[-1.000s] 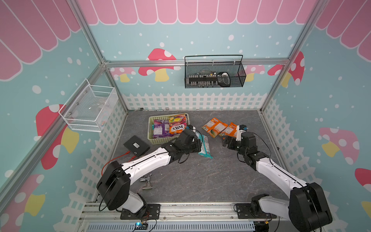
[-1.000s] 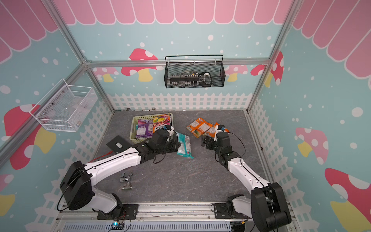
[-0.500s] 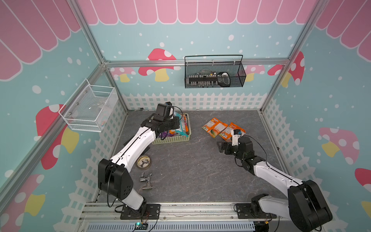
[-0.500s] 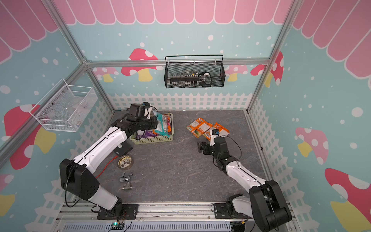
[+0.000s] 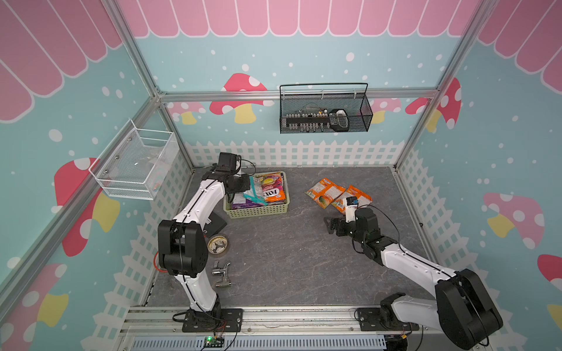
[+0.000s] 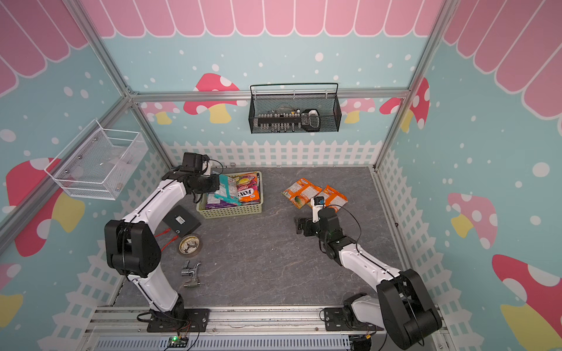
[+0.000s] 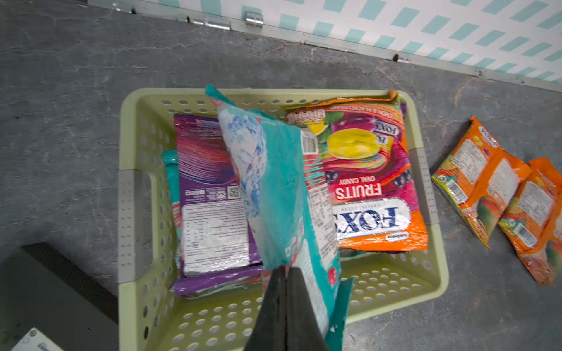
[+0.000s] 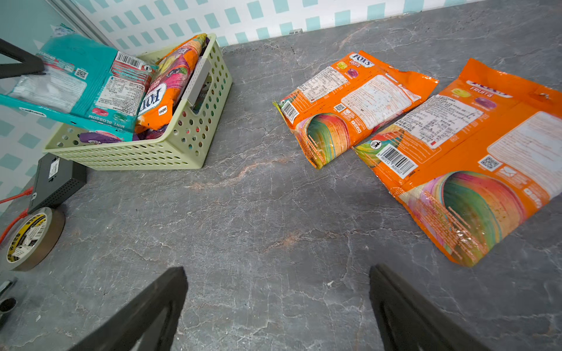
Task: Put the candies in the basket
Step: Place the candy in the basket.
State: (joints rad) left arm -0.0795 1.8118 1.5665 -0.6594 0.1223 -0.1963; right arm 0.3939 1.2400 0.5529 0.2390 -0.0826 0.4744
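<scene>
The pale yellow-green basket [image 5: 258, 214] [image 7: 133, 121] stands at the back left of the floor. A purple candy bag [image 7: 209, 194] and an orange-red FOX'S Fruits bag [image 7: 365, 182] lie in it. My left gripper [image 7: 286, 269] [image 5: 248, 184] is shut on the edge of a teal candy bag [image 7: 279, 188] [image 5: 254, 191], which hangs tilted over the basket's middle. Two orange candy bags [image 8: 352, 100] [image 8: 474, 158] lie overlapping on the floor at the right. My right gripper [image 8: 278, 270] [image 5: 331, 225] is open over bare floor just in front of them, with nothing between its fingers.
A black box [image 5: 216, 223], a tape roll [image 5: 217, 244] and a metal fitting [image 5: 222, 272] lie by the left arm. A black wire basket [image 5: 325, 114] hangs on the back wall and a white wire basket [image 5: 137, 165] on the left wall.
The left gripper has carried the teal bag from the floor right of the basket to above the basket. The right gripper has drawn back a little from the orange bags.
</scene>
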